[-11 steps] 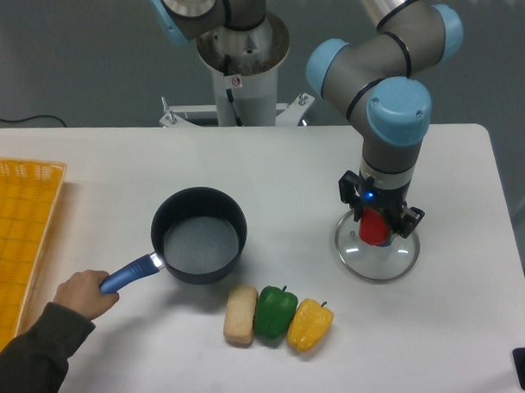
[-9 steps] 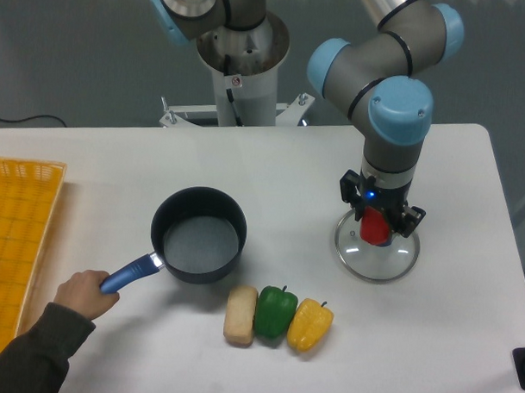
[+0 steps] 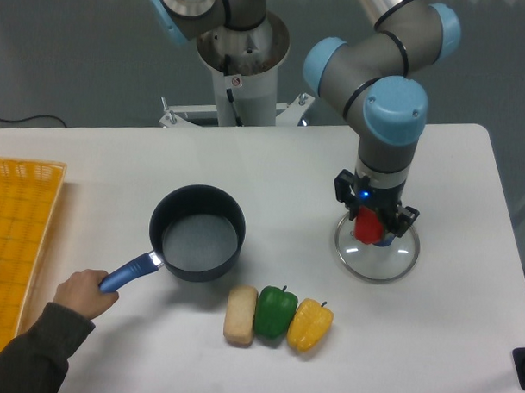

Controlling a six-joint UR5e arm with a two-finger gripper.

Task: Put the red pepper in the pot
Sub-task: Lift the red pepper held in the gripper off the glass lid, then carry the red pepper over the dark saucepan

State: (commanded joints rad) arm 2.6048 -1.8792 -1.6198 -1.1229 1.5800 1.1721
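The red pepper [image 3: 368, 226] sits between the fingers of my gripper [image 3: 370, 228], which is shut on it just above the round glass lid [image 3: 377, 253] at the right of the table. The pot [image 3: 197, 233], dark with a grey inside, stands left of centre, well to the left of the gripper. A person's hand [image 3: 85, 291] holds its blue handle [image 3: 130, 273]. The upper part of the pepper is partly hidden by the fingers.
A beige bread piece [image 3: 240, 314], a green pepper [image 3: 275, 311] and a yellow pepper [image 3: 310, 325] lie in a row in front of the pot. A yellow basket [image 3: 15, 240] stands at the left edge. The robot base [image 3: 242, 58] is at the back.
My gripper with the red pepper has shifted slightly to the left over the lid. The pot has edged a little to the left.
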